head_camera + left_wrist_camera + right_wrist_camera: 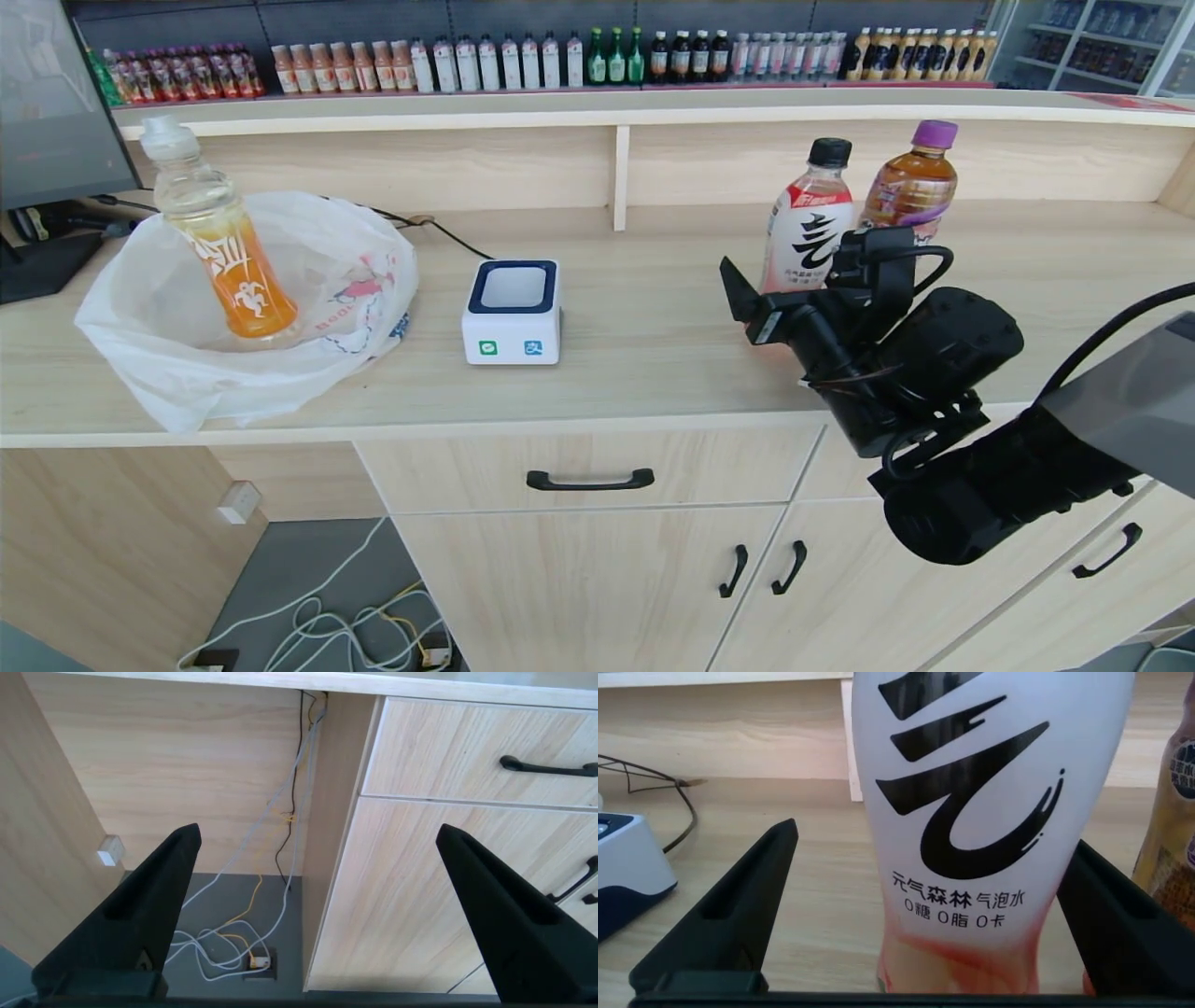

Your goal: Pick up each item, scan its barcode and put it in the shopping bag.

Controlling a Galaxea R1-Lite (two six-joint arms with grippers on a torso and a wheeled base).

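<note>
right gripper (920, 947) jaws spread either side of black-capped white-label bottle (808, 224), upright on bench (653, 369) just beside purple-capped tea bottle (910, 182). orange drink bottle (224, 252) stands in shopping bag (350, 271), bench's left; barcode scanner (512, 313) between. left gripper (318, 915) jaws spread, low before cabinet (420, 859).

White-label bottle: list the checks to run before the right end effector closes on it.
1. Right end effector open: ok.
2. White-label bottle between its fingers: ok.
3. Bottle upright on the counter: ok.
4. Purple-capped bottle clear of the fingers: cannot tell.
5. Scanner top uncovered: ok.
6. Shopping bag open, with an orange bottle inside: ok.
</note>
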